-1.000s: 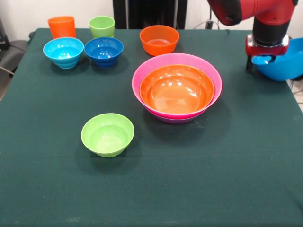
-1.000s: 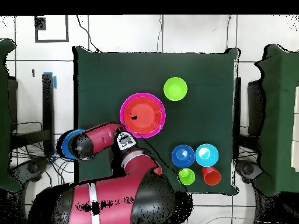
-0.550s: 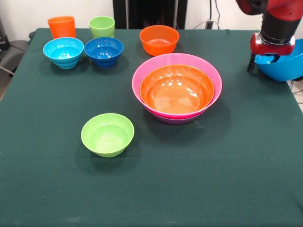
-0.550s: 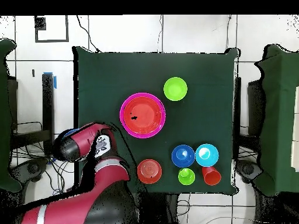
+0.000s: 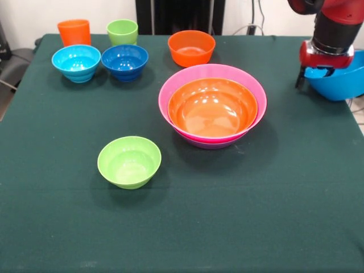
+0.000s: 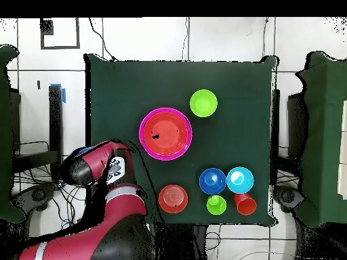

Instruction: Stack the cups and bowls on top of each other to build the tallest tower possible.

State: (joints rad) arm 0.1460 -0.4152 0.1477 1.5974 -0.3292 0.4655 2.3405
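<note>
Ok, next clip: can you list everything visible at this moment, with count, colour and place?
tower: one nest of large bowls, wide orange inside pink, purple edge showing beneath, table centre.
big blue bowl: one, blue, at the table's right edge in the front view, under the hand.
small bowls: four; lime-green alone in front of the tower, orange, dark-blue and light-blue along the far side.
cups: two; orange and lime-green, far left corner behind the blue bowls.
table: one, dark green cloth.
hand: one, red and black arm, at the blue bowl's rim; grip unclear.
</note>
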